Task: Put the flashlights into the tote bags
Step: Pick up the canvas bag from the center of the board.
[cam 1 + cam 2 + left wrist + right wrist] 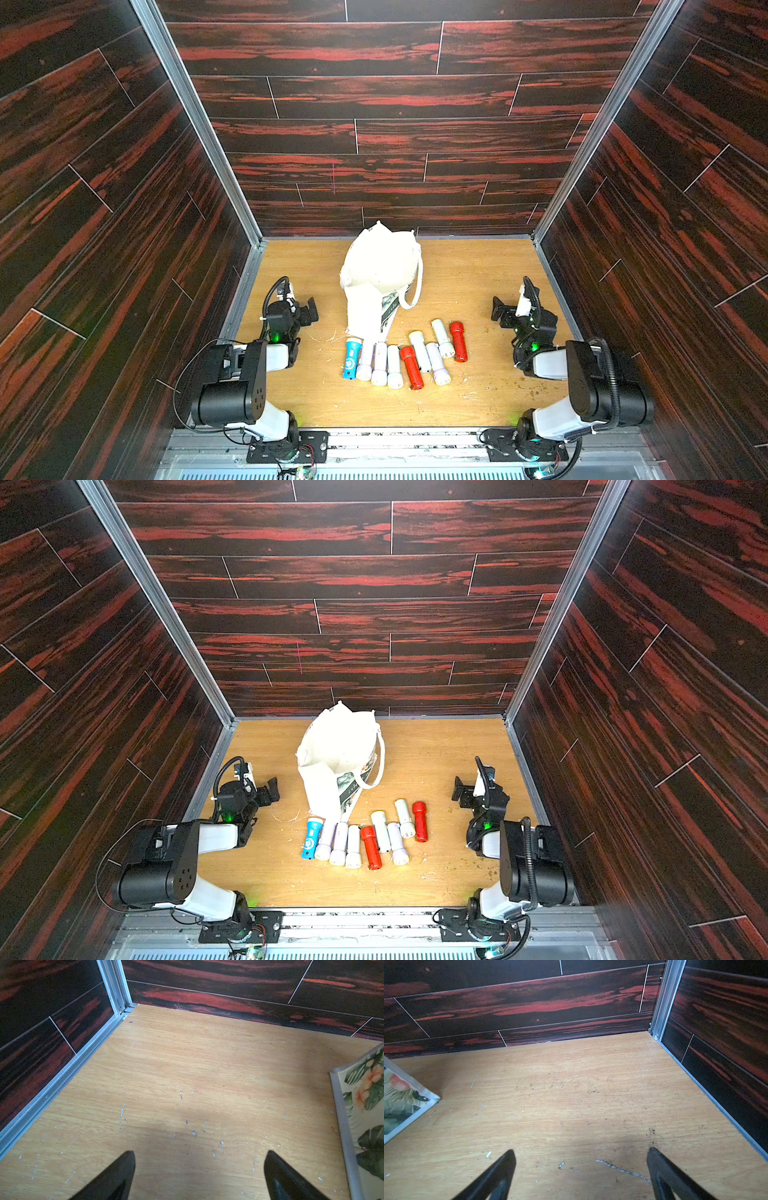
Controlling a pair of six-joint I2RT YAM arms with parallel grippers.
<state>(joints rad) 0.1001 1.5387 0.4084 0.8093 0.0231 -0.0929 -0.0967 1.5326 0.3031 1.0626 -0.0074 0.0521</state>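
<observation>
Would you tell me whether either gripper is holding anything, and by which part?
Nothing is held: the left gripper and right gripper both stand open and empty.

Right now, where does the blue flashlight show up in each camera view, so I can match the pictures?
In a top view: the blue flashlight lies just in front of the tote bag, toward the left arm's side.
In a top view: same place, in front of the tote bag.
Left wrist: not in it.
Right wrist: not in it.
Shared landmark: the light wooden table.
</observation>
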